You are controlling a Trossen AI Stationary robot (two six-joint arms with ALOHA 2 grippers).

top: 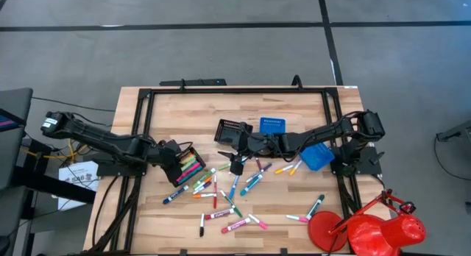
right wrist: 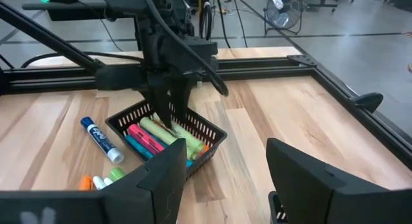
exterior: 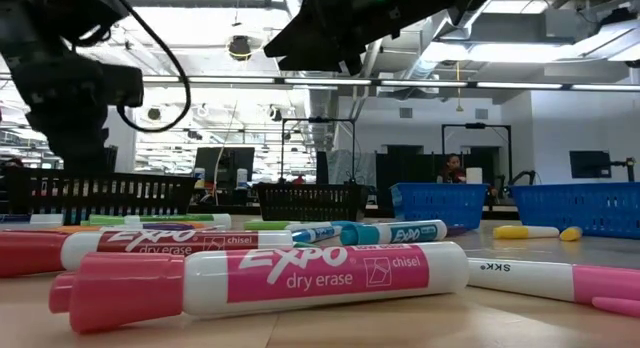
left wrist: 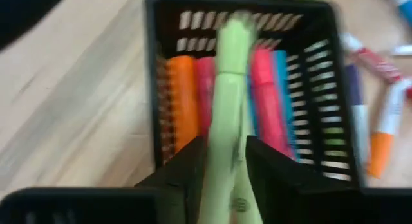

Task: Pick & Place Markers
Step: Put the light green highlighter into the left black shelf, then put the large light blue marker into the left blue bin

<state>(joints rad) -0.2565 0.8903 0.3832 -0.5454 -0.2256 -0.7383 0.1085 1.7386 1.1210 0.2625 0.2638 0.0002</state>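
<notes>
Hovering over a black mesh tray (top: 186, 164) at the left side of the wooden desk (top: 169, 112), the left tool (left wrist: 226, 179) holds a light green marker (left wrist: 230, 89) pinched between its two dark fingers, the pen's far end reaching out above the tray. Inside the tray lie markers already sorted side by side: orange, pink, red and blue ones among them. The step in hand looks like the placing of this green pen, so the next move calls for lowering it a little until it lines up with the row below, then parting the fingers so that it drops in without bouncing out. Many loose markers (top: 228, 201) remain scattered across the middle and near side of the desk, in pink, blue, green and orange, so the task seems well short of done. The right tool (top: 237, 166) waits above the middle of the desk with its fingers set wide apart and nothing between them, well above the scattered pens. Behind it stand another black tray (top: 229, 131) and two blue trays (top: 317, 156).
</notes>
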